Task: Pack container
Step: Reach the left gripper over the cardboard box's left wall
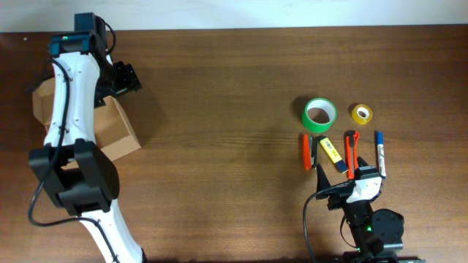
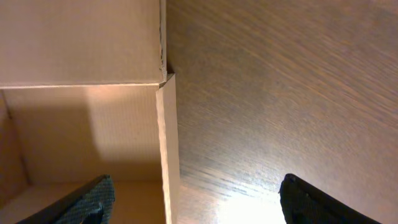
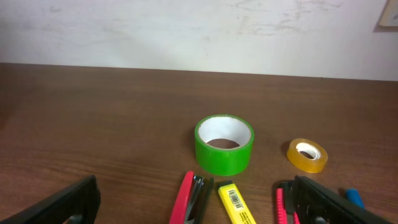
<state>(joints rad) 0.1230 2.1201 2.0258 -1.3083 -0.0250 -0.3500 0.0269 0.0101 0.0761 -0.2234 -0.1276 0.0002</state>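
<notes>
The container, a tan cardboard box (image 1: 117, 135), stands open at the table's left, partly hidden under my left arm. My left gripper (image 1: 123, 77) is open at the box's far corner. In the left wrist view its jaws (image 2: 196, 199) straddle the box's side wall (image 2: 166, 143), one finger inside and one outside over the wood. My right gripper (image 1: 349, 187) is open and empty, just in front of the stationery. In the right wrist view its jaws (image 3: 199, 208) frame a red stapler-like tool (image 3: 186, 198) and a yellow highlighter (image 3: 235, 204).
A green tape roll (image 1: 319, 115) (image 3: 224, 144) and a small yellow tape roll (image 1: 361, 114) (image 3: 306, 155) lie behind a row holding the red tool (image 1: 307, 152), the highlighter (image 1: 330, 150), a red cutter (image 1: 350, 155) and a blue pen (image 1: 379, 152). A pale wall runs behind the table.
</notes>
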